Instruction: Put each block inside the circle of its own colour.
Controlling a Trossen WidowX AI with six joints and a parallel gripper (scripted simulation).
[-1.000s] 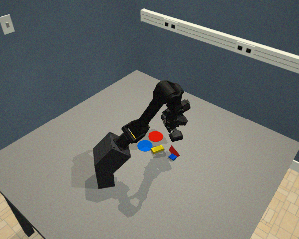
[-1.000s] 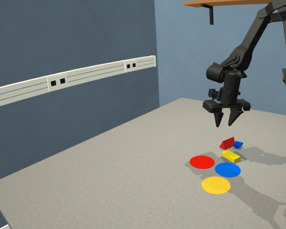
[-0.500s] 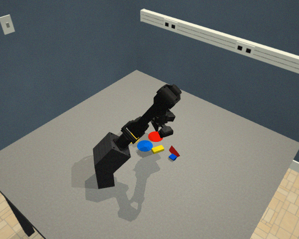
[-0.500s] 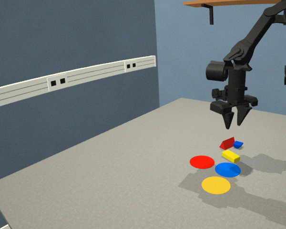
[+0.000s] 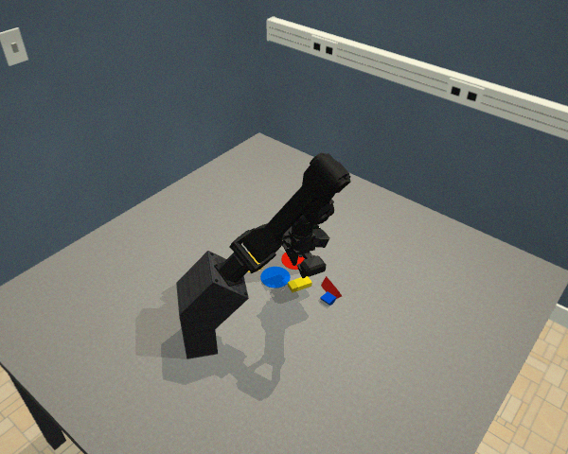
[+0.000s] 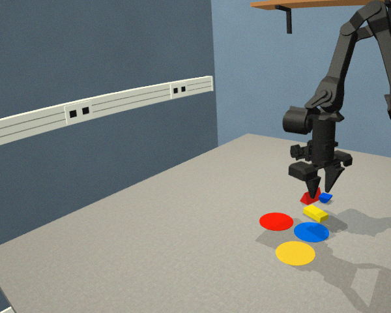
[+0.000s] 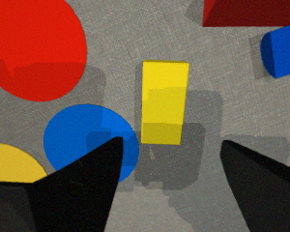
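A yellow block [image 5: 299, 283] [image 6: 315, 213] [image 7: 164, 101] lies flat on the table beside the blue circle [image 5: 275, 276] [image 6: 311, 231] [image 7: 77, 135]. A red wedge block [image 5: 329, 286] [image 6: 306, 197] [image 7: 246, 14] and a small blue block [image 5: 328, 298] [image 6: 325, 197] [image 7: 276, 50] lie close together just beyond it. The red circle [image 5: 290, 261] [image 6: 276, 221] [image 7: 39, 48] and the yellow circle [image 6: 294, 252] [image 7: 16, 164] hold no blocks. My gripper [image 5: 301, 262] [image 6: 320, 192] [image 7: 171, 146] is open and empty. It points down and hangs a little above the yellow block.
The arm's black base box [image 5: 205, 303] stands on the grey table [image 5: 379, 355] close to the circles. The arm hides part of the red circle in the top view. A white wall rail [image 6: 98, 105] runs behind the table.
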